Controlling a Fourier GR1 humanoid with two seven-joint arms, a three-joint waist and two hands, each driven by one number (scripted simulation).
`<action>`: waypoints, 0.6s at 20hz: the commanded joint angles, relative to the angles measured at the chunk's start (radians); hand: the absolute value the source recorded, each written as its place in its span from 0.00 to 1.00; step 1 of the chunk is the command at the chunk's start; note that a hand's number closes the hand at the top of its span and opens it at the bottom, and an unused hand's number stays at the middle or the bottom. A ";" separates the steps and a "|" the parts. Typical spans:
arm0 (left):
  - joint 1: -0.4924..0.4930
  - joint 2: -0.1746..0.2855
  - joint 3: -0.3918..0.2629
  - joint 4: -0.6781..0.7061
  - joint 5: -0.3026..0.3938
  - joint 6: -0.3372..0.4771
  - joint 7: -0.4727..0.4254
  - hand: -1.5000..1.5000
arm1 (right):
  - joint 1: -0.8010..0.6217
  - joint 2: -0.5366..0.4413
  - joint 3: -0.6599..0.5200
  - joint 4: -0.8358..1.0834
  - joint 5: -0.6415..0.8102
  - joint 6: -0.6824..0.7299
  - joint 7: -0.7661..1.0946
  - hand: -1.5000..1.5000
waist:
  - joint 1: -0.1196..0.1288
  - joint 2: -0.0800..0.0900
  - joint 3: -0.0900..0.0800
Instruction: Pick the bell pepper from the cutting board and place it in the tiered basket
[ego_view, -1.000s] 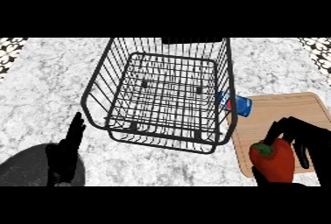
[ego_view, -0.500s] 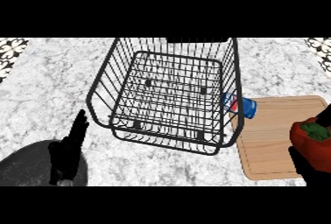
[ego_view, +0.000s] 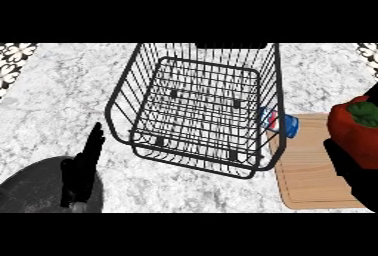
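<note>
The bell pepper (ego_view: 357, 129) is at 3 o'clock in the view, raised over the cutting board (ego_view: 310, 175), with the tiered basket (ego_view: 199, 107) apart from it at its 9 o'clock. The right hand (ego_view: 358, 176) has its fingers closed round the pepper from below. The left hand (ego_view: 83, 162) rests at 8 o'clock with its fingers straight and close together.

- Bell pepper (ego_view: 351, 134): red, with a green stem (ego_view: 366, 113).
- Basket (ego_view: 133, 95): black wire in a grid pattern.
- Cutting board (ego_view: 310, 170): pale tan wood with faint straight grain.
- Counter (ego_view: 59, 100): white marble mottled with grey veins.
- Can (ego_view: 286, 125) beside the basket: blue, with white and red.
- Left hand (ego_view: 85, 165): black.
- Forearm (ego_view: 33, 192): grey.
- Right hand (ego_view: 356, 172): black.
- Tiles (ego_view: 15, 52) at the corners: black with a white flower pattern.
</note>
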 joint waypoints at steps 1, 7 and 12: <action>0.003 -0.032 -0.013 0.067 -0.018 0.016 -0.004 0.50 | -0.142 0.034 0.049 0.127 0.006 0.036 0.159 1.00 | 0.008 0.008 -0.006; 0.028 -0.012 0.003 0.053 -0.004 -0.018 -0.006 0.50 | -0.197 0.175 0.165 0.331 0.100 -0.003 0.005 1.00 | 0.014 0.011 -0.004; 0.023 -0.040 -0.009 0.038 -0.023 0.004 0.006 0.50 | -0.265 0.269 0.221 0.456 0.151 0.027 -0.006 1.00 | 0.008 0.009 -0.004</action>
